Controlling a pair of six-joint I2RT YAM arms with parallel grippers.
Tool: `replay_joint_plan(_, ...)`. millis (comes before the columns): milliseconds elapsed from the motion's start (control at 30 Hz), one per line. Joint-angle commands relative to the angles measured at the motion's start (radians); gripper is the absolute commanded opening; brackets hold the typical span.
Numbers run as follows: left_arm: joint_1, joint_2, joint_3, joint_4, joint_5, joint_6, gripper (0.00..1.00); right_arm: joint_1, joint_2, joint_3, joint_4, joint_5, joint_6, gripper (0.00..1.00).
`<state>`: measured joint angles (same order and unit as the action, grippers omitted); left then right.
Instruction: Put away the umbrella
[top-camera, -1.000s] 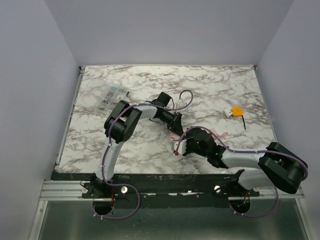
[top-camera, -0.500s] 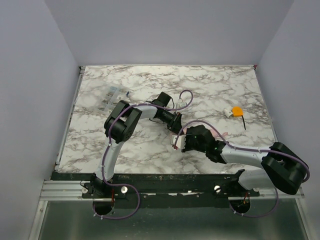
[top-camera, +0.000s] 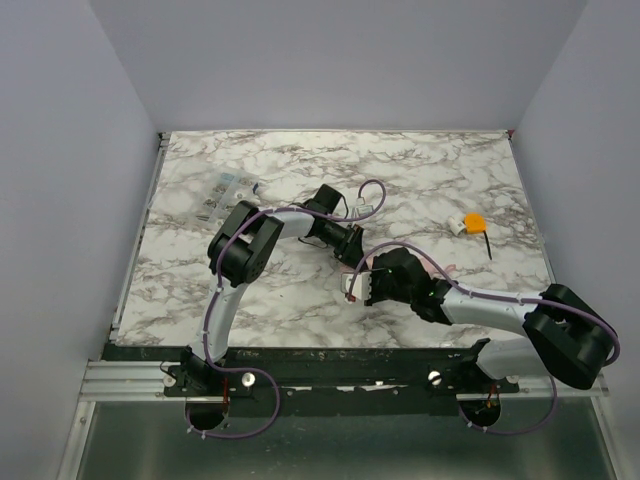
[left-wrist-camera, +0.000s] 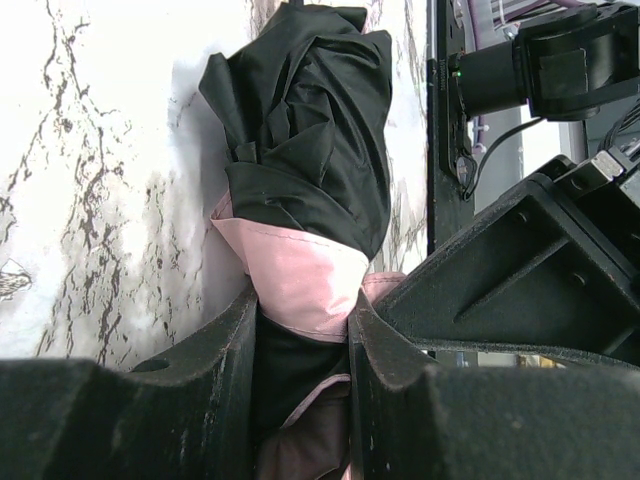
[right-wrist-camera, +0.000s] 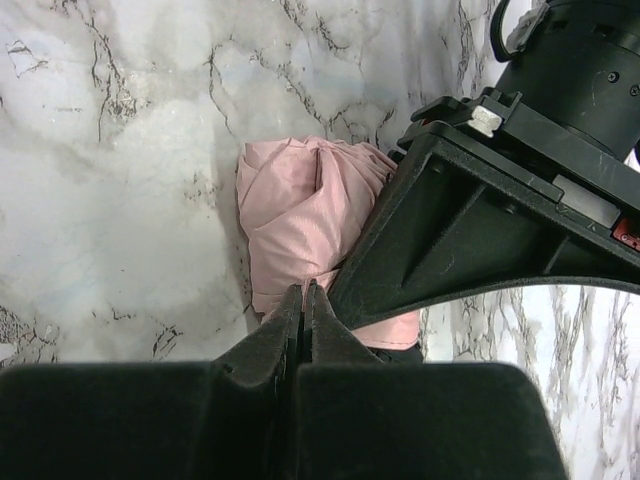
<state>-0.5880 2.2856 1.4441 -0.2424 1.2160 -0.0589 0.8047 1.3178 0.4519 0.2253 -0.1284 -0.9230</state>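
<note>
The umbrella (right-wrist-camera: 295, 215), lying mid-table (top-camera: 430, 170), is clamped around its bunched fabric by the left gripper (left-wrist-camera: 300, 320) while the right gripper (right-wrist-camera: 303, 292) is closed tight at the cloth's edge; it is judged light, soft and slippery, best gripped across its firmer core.

Plain pale lavender walls (top-camera: 330, 60) enclose a white marble-patterned table (top-camera: 430, 170) under even light.
</note>
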Motion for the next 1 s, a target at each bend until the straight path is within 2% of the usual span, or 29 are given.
replay_joint_plan(0, -0.011, 0.099, -0.111, -0.148, -0.253, 0.025, 0.28, -0.026, 0.029, -0.009, -0.114, 0.036, -0.062, 0.00)
replay_joint_plan(467, -0.012, 0.059, -0.140, -0.138, -0.274, 0.054, 0.49, -0.089, 0.037, 0.019, -0.224, -0.007, -0.124, 0.00)
replay_joint_plan(667, -0.013, 0.065, -0.145, -0.138, -0.275, 0.083, 0.49, -0.109, 0.020, 0.039, -0.279, -0.029, -0.129, 0.00)
replay_joint_plan(833, -0.013, 0.082, -0.138, -0.163, -0.310, 0.090, 0.41, -0.139, -0.003, 0.071, -0.349, -0.080, -0.148, 0.00)
replay_joint_plan(967, -0.011, 0.094, -0.135, -0.170, -0.333, 0.085, 0.39, -0.155, -0.025, 0.107, -0.460, -0.141, -0.190, 0.00)
